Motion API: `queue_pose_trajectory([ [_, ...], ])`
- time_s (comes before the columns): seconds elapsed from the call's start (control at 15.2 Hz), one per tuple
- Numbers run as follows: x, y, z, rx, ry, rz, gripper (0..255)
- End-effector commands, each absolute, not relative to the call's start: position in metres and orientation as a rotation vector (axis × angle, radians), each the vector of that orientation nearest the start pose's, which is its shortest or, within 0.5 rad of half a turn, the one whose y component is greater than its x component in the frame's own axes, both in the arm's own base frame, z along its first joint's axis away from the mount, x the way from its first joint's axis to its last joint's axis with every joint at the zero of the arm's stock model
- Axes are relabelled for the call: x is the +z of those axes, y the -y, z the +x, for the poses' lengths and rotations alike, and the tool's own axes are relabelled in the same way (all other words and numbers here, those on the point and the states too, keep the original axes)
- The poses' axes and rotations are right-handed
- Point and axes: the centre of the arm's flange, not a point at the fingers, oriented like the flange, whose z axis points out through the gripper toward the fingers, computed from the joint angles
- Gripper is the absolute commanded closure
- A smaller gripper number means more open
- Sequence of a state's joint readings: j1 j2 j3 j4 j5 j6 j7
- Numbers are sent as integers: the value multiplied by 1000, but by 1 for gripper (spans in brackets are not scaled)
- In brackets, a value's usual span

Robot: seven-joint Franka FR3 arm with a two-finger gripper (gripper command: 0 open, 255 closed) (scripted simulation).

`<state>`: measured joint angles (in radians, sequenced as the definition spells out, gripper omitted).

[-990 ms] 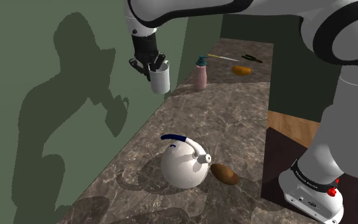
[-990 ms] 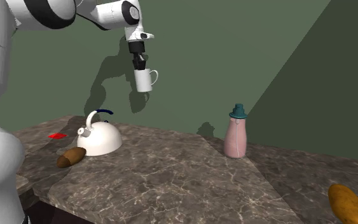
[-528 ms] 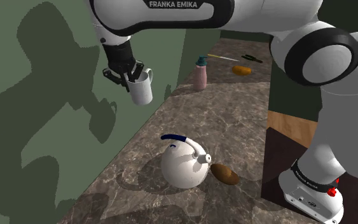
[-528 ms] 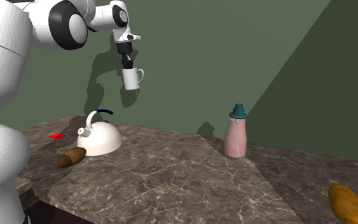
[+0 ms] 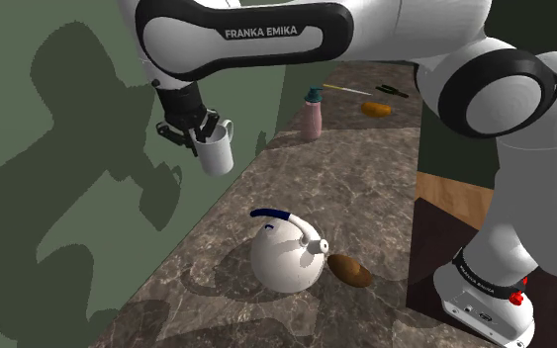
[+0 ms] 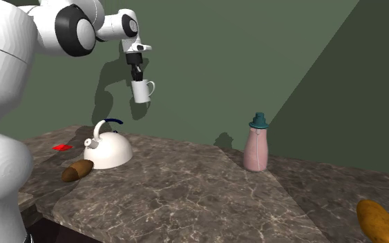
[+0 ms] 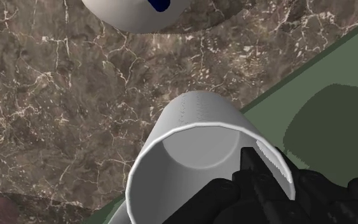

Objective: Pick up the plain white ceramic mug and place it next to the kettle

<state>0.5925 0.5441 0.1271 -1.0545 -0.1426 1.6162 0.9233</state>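
Mug (image 5: 215,155): plain white, cylindrical, small looped handle.

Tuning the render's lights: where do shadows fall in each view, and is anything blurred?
Shoulder view: the arm and white mug throw a big sharp shadow on the green wall; the kettle shades the counter. Second exterior view: a smaller one behind the mug. Wrist view: a dark patch on the wall; nothing blurred.
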Motion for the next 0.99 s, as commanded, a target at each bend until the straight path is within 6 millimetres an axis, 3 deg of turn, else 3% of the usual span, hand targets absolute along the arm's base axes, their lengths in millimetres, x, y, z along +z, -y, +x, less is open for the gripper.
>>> queue_pose_trajectory([
  [0.0, 519, -438, 559, -113, -345, -3158, 255],
  [0.92, 445, -438, 559, -113, -345, -3158, 255],
])
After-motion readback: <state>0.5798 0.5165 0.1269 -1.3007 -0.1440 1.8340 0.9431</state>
